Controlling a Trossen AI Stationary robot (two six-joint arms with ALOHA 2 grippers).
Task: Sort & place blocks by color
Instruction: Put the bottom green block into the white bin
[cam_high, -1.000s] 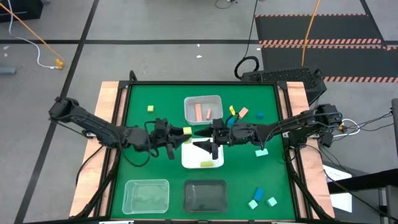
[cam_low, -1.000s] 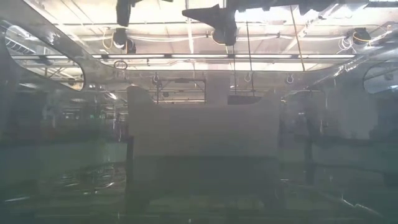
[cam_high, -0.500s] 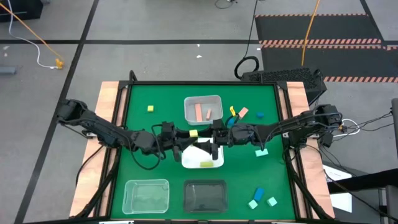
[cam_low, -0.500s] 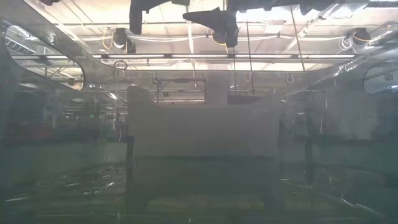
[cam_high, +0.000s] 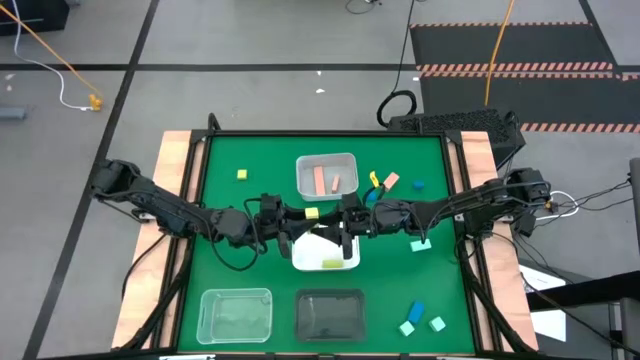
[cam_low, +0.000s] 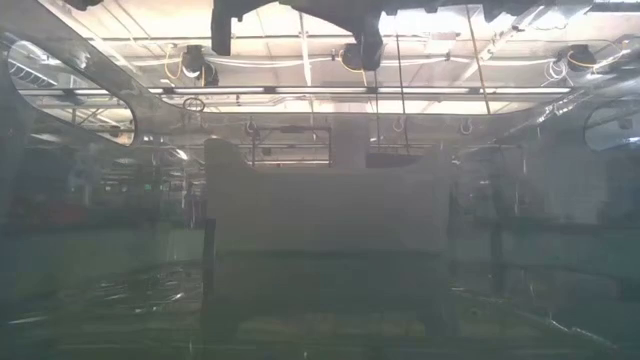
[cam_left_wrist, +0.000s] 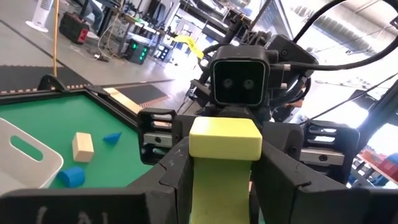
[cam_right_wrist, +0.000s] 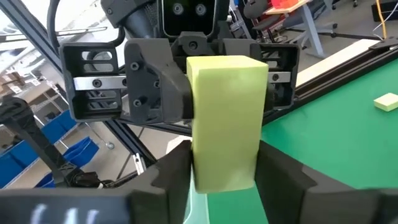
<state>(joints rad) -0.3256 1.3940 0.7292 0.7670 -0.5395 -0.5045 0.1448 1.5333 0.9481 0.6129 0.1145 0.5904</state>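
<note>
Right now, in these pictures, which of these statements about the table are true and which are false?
1. The left gripper and the right gripper meet at one yellow-green block. True.
2. The upper tray holds two blue blocks. False: it holds two salmon pink blocks.
3. A yellow-green bar lies in the white tray. True.
4. The clear tray is full of blocks. False: no block shows in it.
</note>
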